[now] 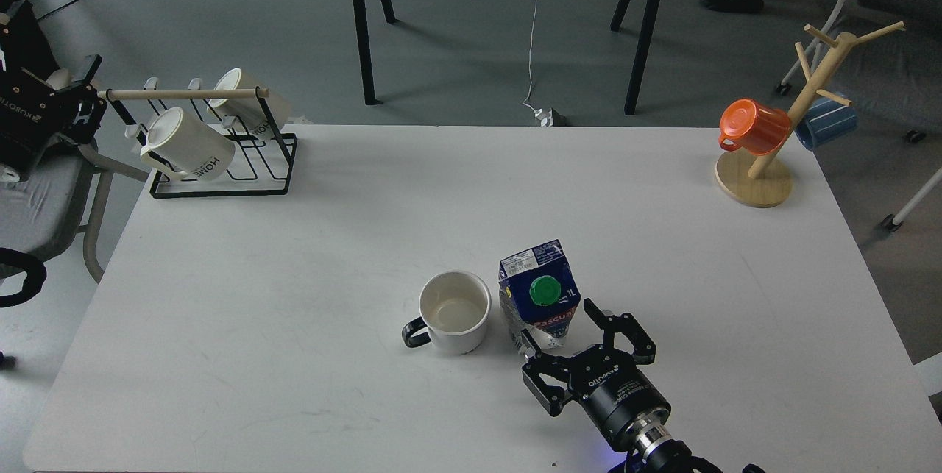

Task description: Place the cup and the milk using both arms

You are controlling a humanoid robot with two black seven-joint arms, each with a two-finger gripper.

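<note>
Right gripper point(570, 344) fingers wide open, milk point(539, 296) just ahead btwn tips, ungripped; cup point(454, 311) beside it.

We are seeing a white mug point(454, 311) with a black handle beside a dark blue milk carton point(539, 295) showing a green cap and red lettering.

Milk point(541, 295) base hidden behind right pincer point(581, 344); left pincer point(77, 101) fingers indistinct.

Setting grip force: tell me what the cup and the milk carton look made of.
Cup: probably glazed ceramic, going by its smooth white glossy wall and thick rim. Milk carton: likely coated paperboard, with folded gable creases and a printed surface; its green cap looks plastic.
</note>
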